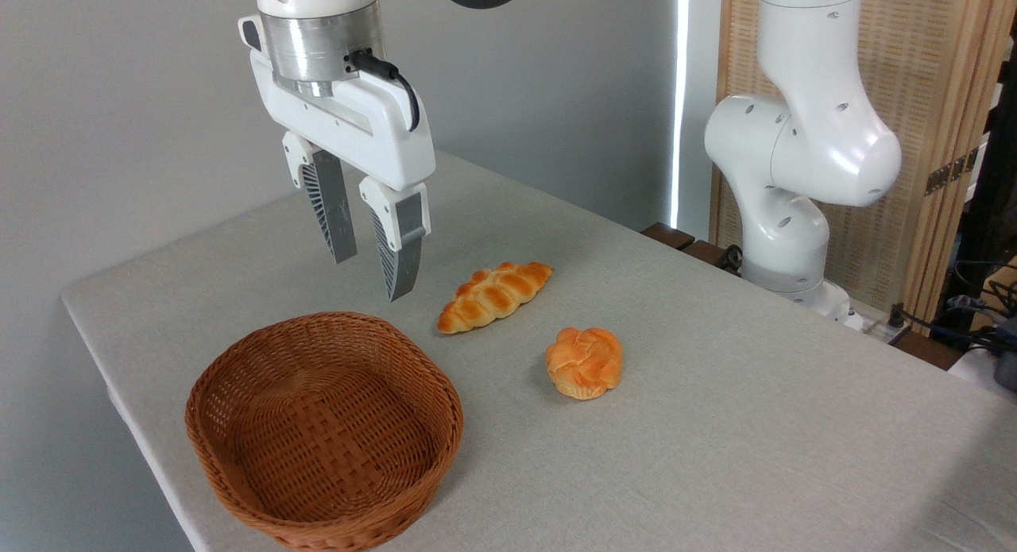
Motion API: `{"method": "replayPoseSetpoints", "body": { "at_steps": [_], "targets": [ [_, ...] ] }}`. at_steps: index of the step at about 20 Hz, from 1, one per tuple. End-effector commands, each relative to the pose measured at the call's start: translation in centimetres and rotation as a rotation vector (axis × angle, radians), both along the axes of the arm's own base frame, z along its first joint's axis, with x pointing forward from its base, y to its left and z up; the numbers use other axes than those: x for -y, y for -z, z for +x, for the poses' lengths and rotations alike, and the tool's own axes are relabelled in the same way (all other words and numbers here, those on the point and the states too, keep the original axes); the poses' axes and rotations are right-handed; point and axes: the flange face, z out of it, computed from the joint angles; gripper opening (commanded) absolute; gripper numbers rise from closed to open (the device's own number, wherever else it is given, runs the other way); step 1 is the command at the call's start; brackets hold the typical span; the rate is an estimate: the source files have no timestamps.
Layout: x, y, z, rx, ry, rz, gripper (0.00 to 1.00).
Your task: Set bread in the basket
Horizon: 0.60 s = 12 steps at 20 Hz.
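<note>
The bread, a long braided golden-orange loaf, lies flat on the table near its middle, slanting from lower left to upper right. The woven reddish-brown basket sits at the front left with nothing inside it. My gripper hangs in the air above the table, over the basket's far rim and to the left of the loaf. It is open, its two grey ribbed fingers pointing down with nothing between them. The loaf lies apart from both the basket and the fingers.
A round knotted orange bun rests on the table to the right of the basket, in front of the loaf. The arm's white base rises at the table's far right edge. The grey table stretches bare to the right.
</note>
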Motion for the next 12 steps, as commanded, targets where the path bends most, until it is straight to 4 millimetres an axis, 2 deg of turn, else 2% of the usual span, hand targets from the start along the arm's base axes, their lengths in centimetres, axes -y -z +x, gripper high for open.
{"method": "replayPoseSetpoints", "body": {
  "at_steps": [1, 3, 12],
  "targets": [
    [1.09, -1.01, -0.46, -0.007, 0.007, -0.017, 1.00],
    [0.41, -1.09, -0.43, -0.006, -0.004, -0.017, 1.00],
    [0.39, -1.01, -0.37, -0.006, -0.004, -0.015, 1.00]
  ]
}}
